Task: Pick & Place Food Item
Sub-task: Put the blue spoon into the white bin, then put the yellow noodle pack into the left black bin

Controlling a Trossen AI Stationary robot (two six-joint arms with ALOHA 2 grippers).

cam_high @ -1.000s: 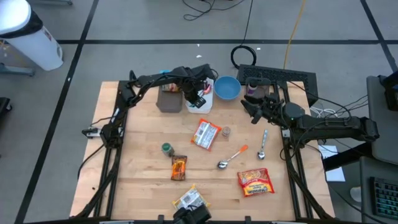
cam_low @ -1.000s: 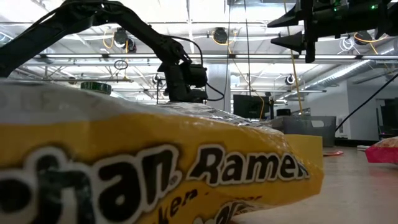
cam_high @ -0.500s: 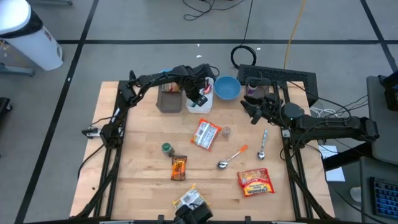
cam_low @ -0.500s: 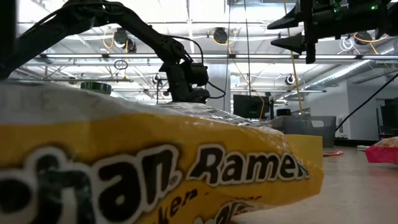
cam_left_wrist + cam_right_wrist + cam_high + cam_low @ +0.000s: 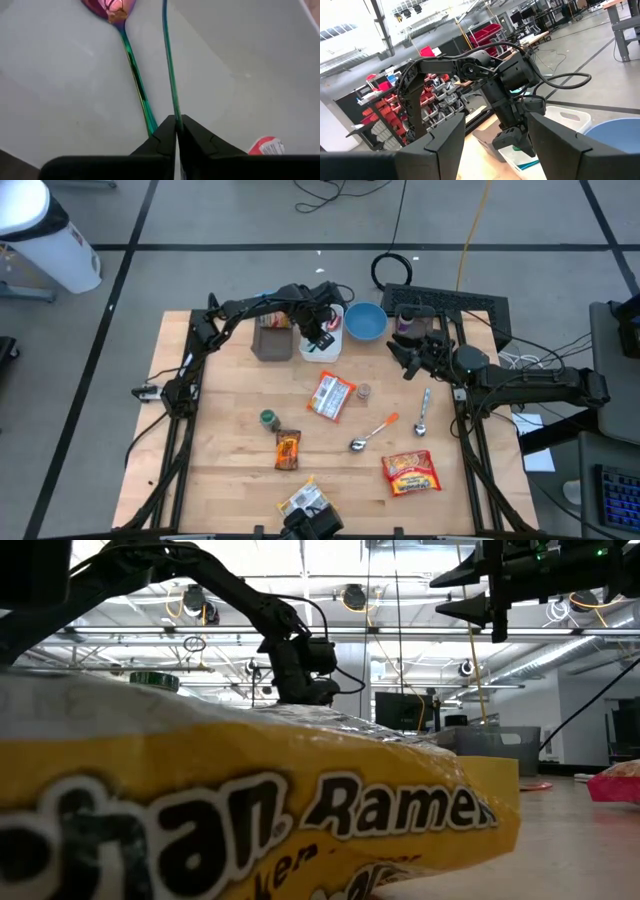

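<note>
**A:** From the high view, what have you got?

**B:** I see the left gripper (image 5: 321, 338) at the far edge of the wooden table (image 5: 225, 380), down in the white rectangular bin (image 5: 333, 348) beside the round blue bowl (image 5: 366, 321). The right gripper (image 5: 408, 360) hangs above the far right part of the table, fingers apart and empty. The food packets lie loose: a red-and-white one (image 5: 331, 396) mid-table, an orange one (image 5: 288, 449) and a yellow ramen packet (image 5: 305, 501) towards the near edge, a red one (image 5: 411, 472) near the right corner.

**A:** Low view?

**B:** The yellow ramen packet (image 5: 250, 800) fills it; the left gripper (image 5: 308, 692) sits behind it.

**A:** Left wrist?

**B:** My fingers (image 5: 162, 142) are pressed together on the thin edge of an iridescent metal utensil (image 5: 169, 65) inside the bin (image 5: 240, 55); a second iridescent spoon (image 5: 131, 65) lies just beside it.

**A:** Right wrist?

**B:** Spread fingers (image 5: 445, 142), looking at the left arm (image 5: 500, 80) over the bin (image 5: 565, 120).
</note>
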